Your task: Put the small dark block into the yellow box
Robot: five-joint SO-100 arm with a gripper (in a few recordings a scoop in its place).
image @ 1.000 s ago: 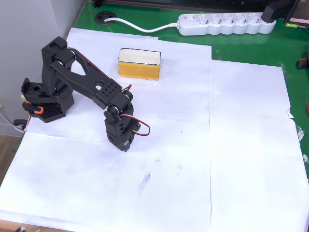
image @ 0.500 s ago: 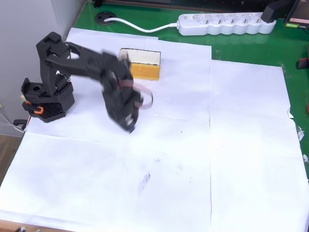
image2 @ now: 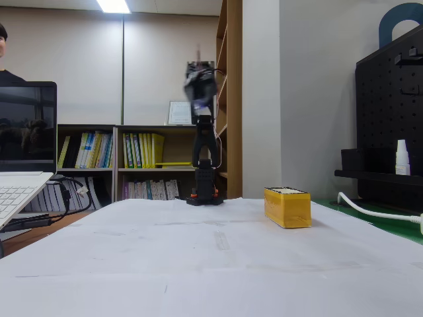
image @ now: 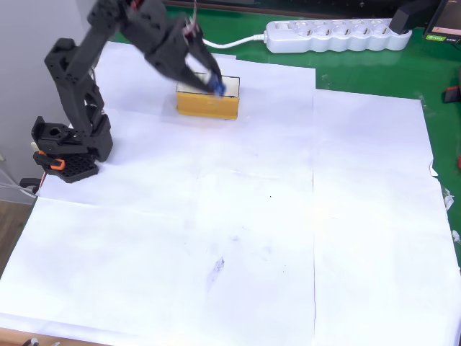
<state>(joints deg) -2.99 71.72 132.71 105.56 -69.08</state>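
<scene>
The yellow box (image: 207, 102) stands on white paper at the back of the table in the overhead view, its cream inside partly covered by the arm. My gripper (image: 215, 86) hangs over the box's right half, fingers drawn together and motion-blurred. A tiny dark piece with a bluish sheen, the small dark block (image: 218, 89), sits at the fingertips. In the fixed view the yellow box (image2: 287, 207) stands at the right, and the raised arm with its blurred gripper (image2: 199, 78) is high above the base.
A white power strip (image: 335, 34) with its cable lies on the green table behind the box. The arm's base (image: 68, 148) stands at the left paper edge. A laptop (image2: 20, 188) is at the left of the fixed view, a black pegboard (image2: 390, 119) at the right.
The arm has lifted off the paper in front of its base and swung up and back. The gripper now hangs over the yellow box.
</scene>
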